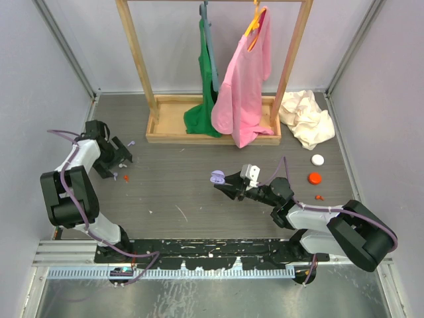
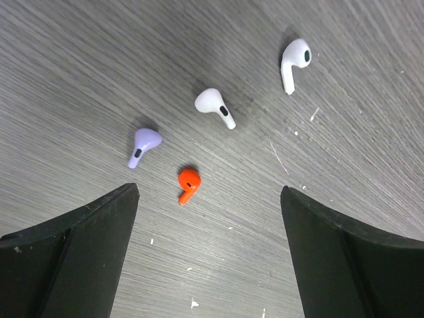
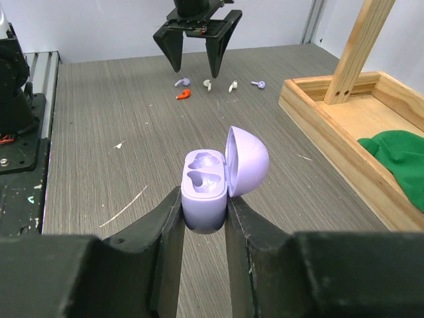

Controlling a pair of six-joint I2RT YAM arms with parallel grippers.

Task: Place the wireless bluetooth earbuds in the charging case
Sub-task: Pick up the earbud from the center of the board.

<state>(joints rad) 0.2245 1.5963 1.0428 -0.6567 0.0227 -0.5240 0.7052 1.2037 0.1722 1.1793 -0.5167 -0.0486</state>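
A: Left gripper (image 2: 209, 195) hangs over the loose buds, jaws wide apart, nothing between them. Right gripper (image 3: 204, 207) is clamped on the lower body of the lilac plastic charging case (image 3: 211, 189). The hinged lid is up and both wells look empty. The case is held off the table, at 3 o'clock from the left arm in the top view.

B: Which bud goes first?

A: My guess is the small lilac plastic earbud (image 2: 142, 146), lying flat at 10 o'clock in the left wrist view. The small orange earbud (image 2: 188, 184) lies just beside it, at its 4 o'clock. One white stemmed earbud (image 2: 215, 106) is near, at its 2 o'clock, and the other white earbud (image 2: 293, 61) lies further out at 2 o'clock.

B: Main hazard?

A: The crowding. With jaws this wide, a descent slightly off could close on the orange bud along with the lilac, or nudge it away. Taking a white bud would mean the wrong colour for this case.

B: Others?

A: The bud is rounded and smooth, so it may squirt from the pads. It may also be gripped at an angle that won't seat in a well. The case is pinched on two sides only, so pressing down could tilt it.

B: And its pair?

A: The second lilac earbud (image 3: 258, 84) sits at the 3 o'clock end of the row in the right wrist view. It is outside the left camera's view, so it could be overlooked.
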